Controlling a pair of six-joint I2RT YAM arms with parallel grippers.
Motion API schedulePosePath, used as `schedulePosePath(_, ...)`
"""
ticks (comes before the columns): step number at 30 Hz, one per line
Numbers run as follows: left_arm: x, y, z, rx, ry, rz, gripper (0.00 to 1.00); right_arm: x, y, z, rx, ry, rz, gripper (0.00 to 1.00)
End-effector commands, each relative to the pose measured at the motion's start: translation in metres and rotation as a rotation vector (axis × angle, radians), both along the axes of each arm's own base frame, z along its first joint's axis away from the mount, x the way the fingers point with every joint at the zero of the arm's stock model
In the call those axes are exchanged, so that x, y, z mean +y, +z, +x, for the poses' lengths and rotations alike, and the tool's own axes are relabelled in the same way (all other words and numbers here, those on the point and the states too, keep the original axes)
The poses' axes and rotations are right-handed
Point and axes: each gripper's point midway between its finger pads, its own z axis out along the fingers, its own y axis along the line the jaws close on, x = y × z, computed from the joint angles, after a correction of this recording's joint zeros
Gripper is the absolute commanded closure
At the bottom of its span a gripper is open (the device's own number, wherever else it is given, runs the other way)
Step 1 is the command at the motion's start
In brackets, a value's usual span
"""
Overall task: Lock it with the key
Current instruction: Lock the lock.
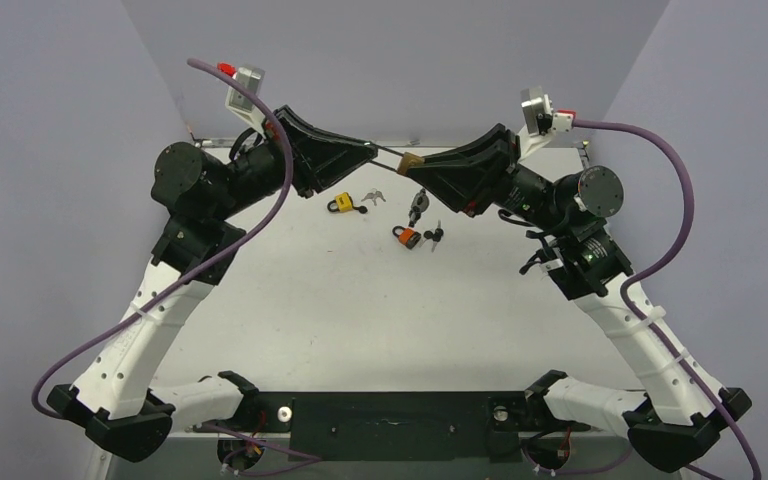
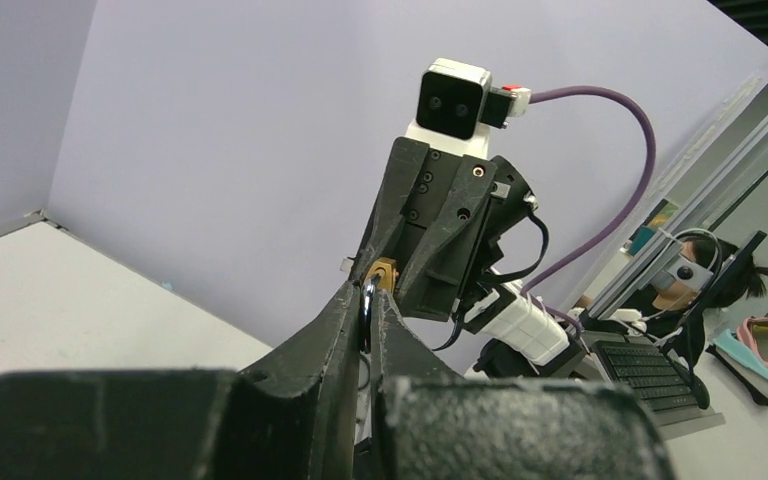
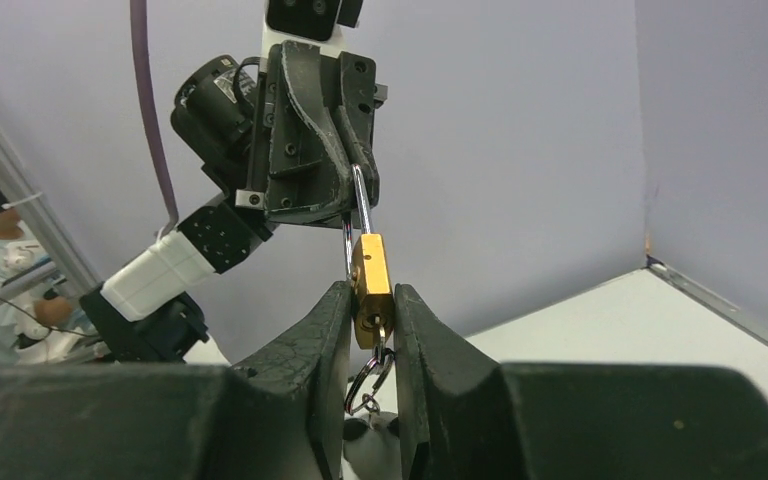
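Observation:
A brass padlock [image 1: 409, 159] hangs in the air between my two grippers, above the far part of the table. My right gripper [image 3: 371, 302] is shut on the padlock's body [image 3: 371, 280]. A key sits in the keyhole at the bottom, with its key ring [image 3: 365, 385] dangling between my fingers. My left gripper [image 2: 370, 292] is shut on the silver shackle [image 2: 369, 305]. The brass body [image 2: 385, 270] shows just beyond its tips. In the right wrist view the shackle [image 3: 360, 205] runs up into the left gripper [image 3: 352, 195].
On the white table [image 1: 360, 320] lie a yellow padlock [image 1: 340, 203] with keys [image 1: 372, 197], a silver padlock [image 1: 417, 205], and an orange padlock [image 1: 406, 236] with dark keys [image 1: 433, 236]. Lilac-grey walls close in the back and sides.

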Motion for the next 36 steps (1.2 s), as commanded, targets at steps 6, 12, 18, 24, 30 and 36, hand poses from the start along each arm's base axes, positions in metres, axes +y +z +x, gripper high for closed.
schedulePosePath(6,0.003,0.008,-0.018,-0.101,-0.031,0.009,1.0,0.003,0.034,-0.045,-0.031,0.232,0.141,1.0)
schedulePosePath(12,0.002,0.006,-0.024,-0.123,-0.047,0.028,1.0,0.001,0.033,-0.053,-0.019,0.262,0.139,1.0)
schedulePosePath(18,0.001,0.007,-0.027,-0.129,-0.053,0.03,1.0,0.001,0.033,-0.054,-0.011,0.253,0.133,1.0)
schedulePosePath(24,-0.011,0.002,-0.031,-0.119,-0.088,0.033,1.0,0.011,0.021,-0.039,0.012,0.176,0.083,1.0)
schedulePosePath(30,-0.024,-0.011,-0.033,-0.093,-0.102,0.068,1.0,0.009,0.019,-0.022,0.02,0.072,0.075,1.0)
schedulePosePath(36,-0.029,-0.036,-0.031,-0.051,-0.088,0.122,1.0,0.001,0.031,-0.017,0.003,0.012,0.104,1.0)
